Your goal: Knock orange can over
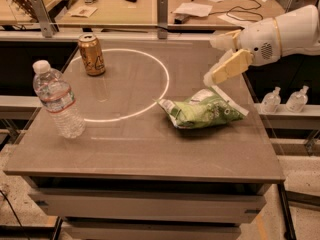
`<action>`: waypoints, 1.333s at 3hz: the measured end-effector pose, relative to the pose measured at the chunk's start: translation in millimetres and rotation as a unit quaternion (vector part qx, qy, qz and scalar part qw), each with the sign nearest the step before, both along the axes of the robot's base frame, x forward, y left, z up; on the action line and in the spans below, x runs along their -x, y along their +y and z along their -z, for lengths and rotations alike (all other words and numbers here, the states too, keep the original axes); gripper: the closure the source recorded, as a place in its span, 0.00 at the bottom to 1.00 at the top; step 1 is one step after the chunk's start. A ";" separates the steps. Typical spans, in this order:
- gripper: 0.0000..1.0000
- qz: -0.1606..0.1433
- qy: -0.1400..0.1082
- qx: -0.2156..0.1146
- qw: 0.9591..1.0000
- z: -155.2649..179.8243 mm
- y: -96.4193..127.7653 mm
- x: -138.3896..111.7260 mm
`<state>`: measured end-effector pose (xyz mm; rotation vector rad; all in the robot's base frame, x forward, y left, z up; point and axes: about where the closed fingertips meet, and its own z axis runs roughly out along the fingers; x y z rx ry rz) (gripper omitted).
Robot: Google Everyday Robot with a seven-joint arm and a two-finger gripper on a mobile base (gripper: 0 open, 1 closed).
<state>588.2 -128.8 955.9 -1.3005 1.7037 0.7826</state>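
Note:
The orange can point(92, 54) stands upright at the back left of the table, on the edge of a white circle point(150, 104) marked on the top. It is orange-gold with dark lettering and a silver top. My gripper point(210, 60) is at the right side of the table, above and just behind the green and white snack bag point(204, 109). Its two pale fingers point(229, 68) point left and are spread apart with nothing between them. It is far from the can, with the circle's width between them.
A clear water bottle point(58, 99) with a white cap stands at the left front, nearer than the can. The brown table point(150, 149) ends just right of the bag. A desk with papers and cables point(200, 6) lies behind. Small bottles point(285, 100) stand lower right.

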 end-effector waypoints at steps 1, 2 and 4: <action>0.00 0.024 -0.025 -0.023 0.999 7.2 26.6 -25.5; 0.00 0.051 -0.036 -0.024 0.998 13.2 56.8 -43.2; 0.00 0.056 -0.016 -0.087 0.994 14.8 113.0 -79.3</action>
